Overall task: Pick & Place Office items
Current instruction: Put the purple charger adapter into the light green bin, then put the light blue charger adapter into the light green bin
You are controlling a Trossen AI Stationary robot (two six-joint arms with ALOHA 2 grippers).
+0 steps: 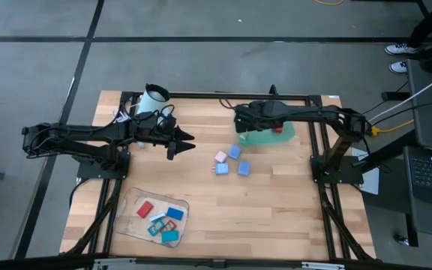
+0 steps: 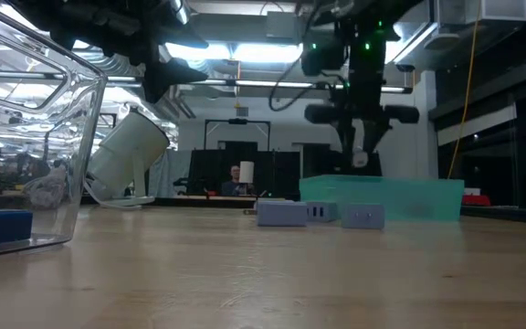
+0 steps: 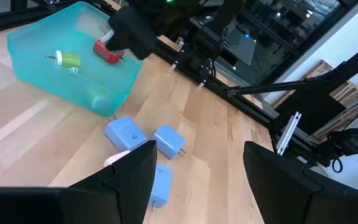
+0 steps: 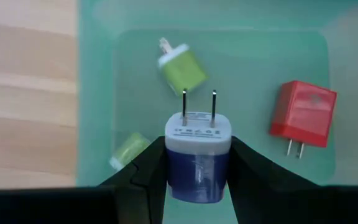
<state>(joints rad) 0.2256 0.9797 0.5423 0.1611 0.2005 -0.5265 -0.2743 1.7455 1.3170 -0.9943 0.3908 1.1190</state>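
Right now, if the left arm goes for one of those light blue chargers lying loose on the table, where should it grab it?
Probably across the flat sides of the blocky body, coming straight down from above. The light blue chargers lie flat on the wooden table with their prongs pointing sideways, so avoid the prong end. The left gripper is open and close by; the outermost charger looks easiest, since the others sit tight together.

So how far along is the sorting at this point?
Already in the teal bin: a red plug and two green plugs. In hand: the right gripper, above the bin, is shut on a dark blue plug, not yet released. Left: four loose plugs on the table, plus several in the clear tray. The left gripper hovers near the mug, holding nothing.
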